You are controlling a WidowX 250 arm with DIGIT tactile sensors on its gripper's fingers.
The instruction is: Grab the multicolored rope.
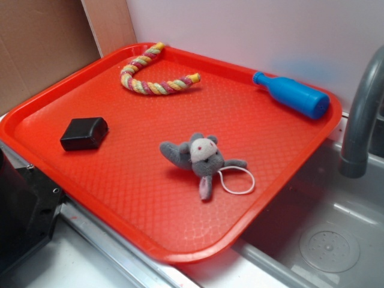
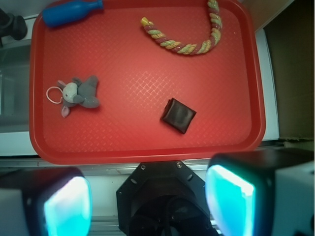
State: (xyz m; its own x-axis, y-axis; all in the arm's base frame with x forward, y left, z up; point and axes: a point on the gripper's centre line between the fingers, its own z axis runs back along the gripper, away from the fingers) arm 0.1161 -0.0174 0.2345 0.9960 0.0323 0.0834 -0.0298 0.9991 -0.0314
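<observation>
Nothing is done yet: my tool [image 2: 147, 206] hangs released and empty, well short of the multicolored rope [image 2: 189, 39], which lies untouched far ahead on the tray [image 2: 147, 147].

Light: bright, even, diffuse in both views.
Shadows: short and soft beside items on the red tray [image 1: 198, 252].
Glare: pale sheen near the tray's centre, wrist view.
Focus: cyan-lit fingers [image 2: 229, 199] below the tray blurred; exterior view slightly soft.

One red tray [image 1: 48, 114] carries four items (none alike): one rope [image 1: 151, 78], one blue bottle [image 1: 292, 94], one black box [image 1: 84, 133] and one grey mouse [image 1: 201, 157]. One faucet [image 1: 363, 108] stands beside it.
</observation>
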